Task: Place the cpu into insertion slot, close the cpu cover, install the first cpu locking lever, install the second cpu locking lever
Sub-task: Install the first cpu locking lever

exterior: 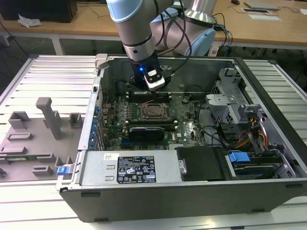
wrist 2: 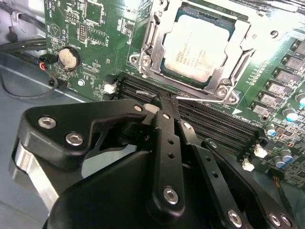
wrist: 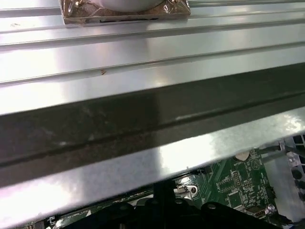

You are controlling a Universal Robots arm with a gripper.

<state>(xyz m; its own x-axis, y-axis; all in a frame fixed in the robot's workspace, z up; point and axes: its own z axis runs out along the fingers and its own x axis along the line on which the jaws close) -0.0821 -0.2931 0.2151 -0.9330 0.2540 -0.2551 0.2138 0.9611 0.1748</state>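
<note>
One cpu (wrist 2: 193, 45) (faint print on its lid) sits in the insertion slot (wrist 2: 212, 10) under the closed cpu cover (wrist 2: 240, 52), mid-motherboard (wrist 2: 76, 19); the gripper (wrist 2: 164, 99) has its fingers together, tips at a wire locking lever (wrist 2: 205, 99).

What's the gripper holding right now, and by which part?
Cannot tell for sure: the black gripper is shut with its tips on the thin silver wire locking lever beside the silvery square cpu cover, mid-length; pinching or pressing is unclear.
</note>
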